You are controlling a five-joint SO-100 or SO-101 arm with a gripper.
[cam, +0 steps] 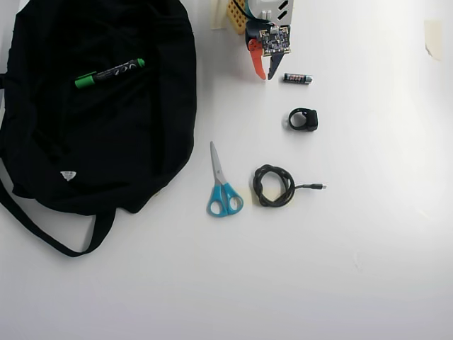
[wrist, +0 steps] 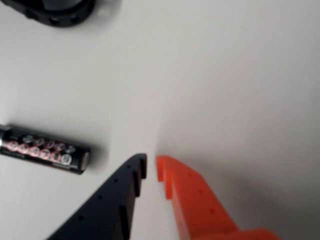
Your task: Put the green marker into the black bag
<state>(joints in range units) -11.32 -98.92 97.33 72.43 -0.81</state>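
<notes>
Though slim and surely light, the marker [cam: 110,72] is judged stiff and rather slick, best pinched across mid-barrel; it lies on the bag [cam: 134,142], well apart from the hand [cam: 264,75], whose fingers are nearly closed on nothing. One each is counted: marker, bag, battery [cam: 298,78], scissors [cam: 221,186], cable [cam: 276,185]

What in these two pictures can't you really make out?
- Wrist view: the battery label is too blurred to read; the dark object is cut off by the top edge.
- Overhead view: the green marker print is too small to read, and whether it lies in or merely on the black bag is unclear.
- Overhead view: the arm is cut off by the top edge.
</notes>
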